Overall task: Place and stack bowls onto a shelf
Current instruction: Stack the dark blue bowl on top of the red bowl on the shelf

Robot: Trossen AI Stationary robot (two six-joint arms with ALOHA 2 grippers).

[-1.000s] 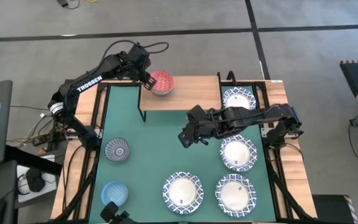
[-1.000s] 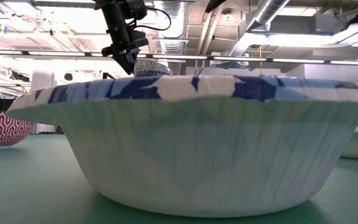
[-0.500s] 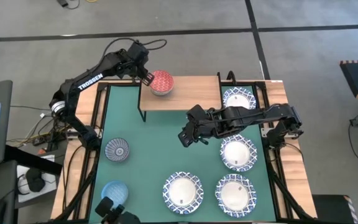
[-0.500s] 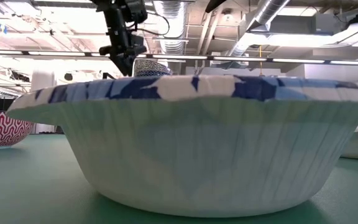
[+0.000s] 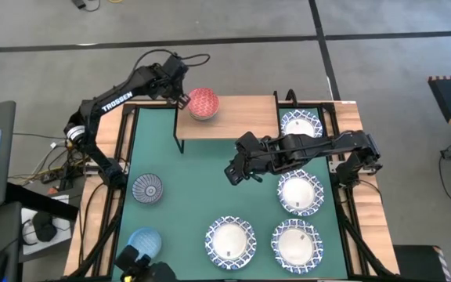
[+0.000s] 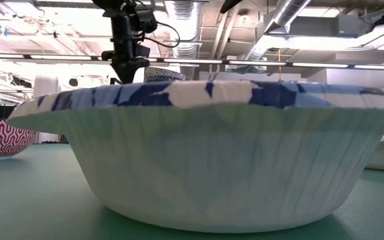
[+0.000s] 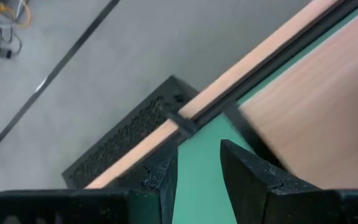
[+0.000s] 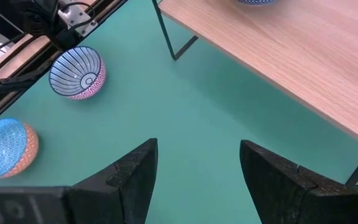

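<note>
left gripper: off the shelf's left end, just beside the red bowl, not touching it; fingers nearly together with a narrow gap, nothing between them
right gripper: hovers over the green mat mid-table, in front of the shelf; fingers spread wide, empty
shelf: at the table's far edge; the red bowl sits on its left end, rest of the board bare
small bowls: grey-blue patterned bowl and light blue bowl on the mat's left side
white bowls: four, right side; one beside the shelf's right end, one nearer, two along the near edge (one fills the low view)
</note>
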